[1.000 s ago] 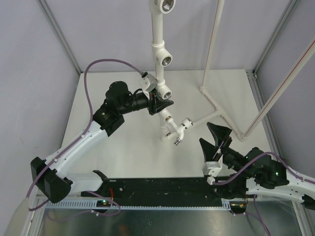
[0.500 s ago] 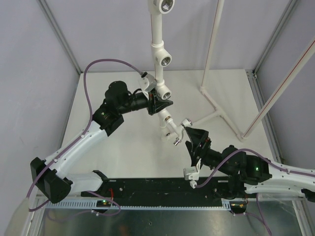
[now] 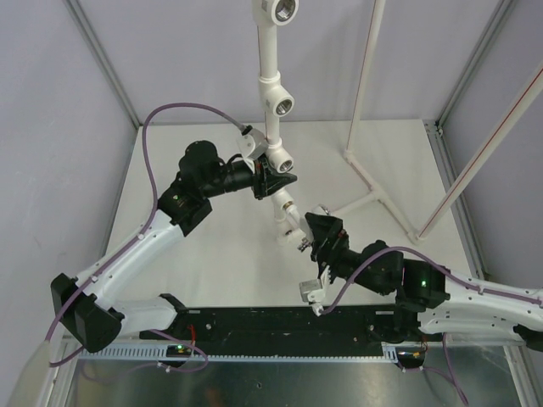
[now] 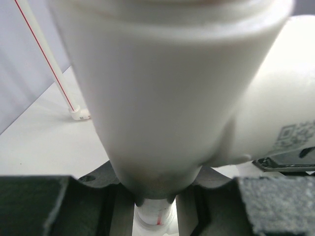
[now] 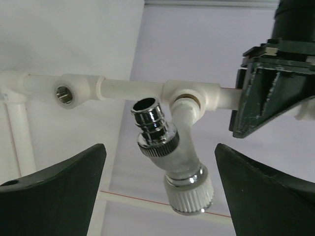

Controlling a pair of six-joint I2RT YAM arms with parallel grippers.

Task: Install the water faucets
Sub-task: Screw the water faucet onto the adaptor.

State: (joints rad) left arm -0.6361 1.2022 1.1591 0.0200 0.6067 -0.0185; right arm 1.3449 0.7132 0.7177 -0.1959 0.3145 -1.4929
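Top external view showed the left gripper [image 3: 276, 181] clamped on the white pipe frame [image 3: 270, 80]. Rightward, the water faucet [image 5: 172, 162] hung from a tee socket [image 5: 189, 96], between the right gripper [image 5: 160, 150]'s wide-spread fingers, untouched, gaps on both sides.

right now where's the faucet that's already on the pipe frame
In the right wrist view the faucet hangs centre frame between the fingers of the open right gripper, its end in a tee socket of the pipe frame, beside the left gripper.
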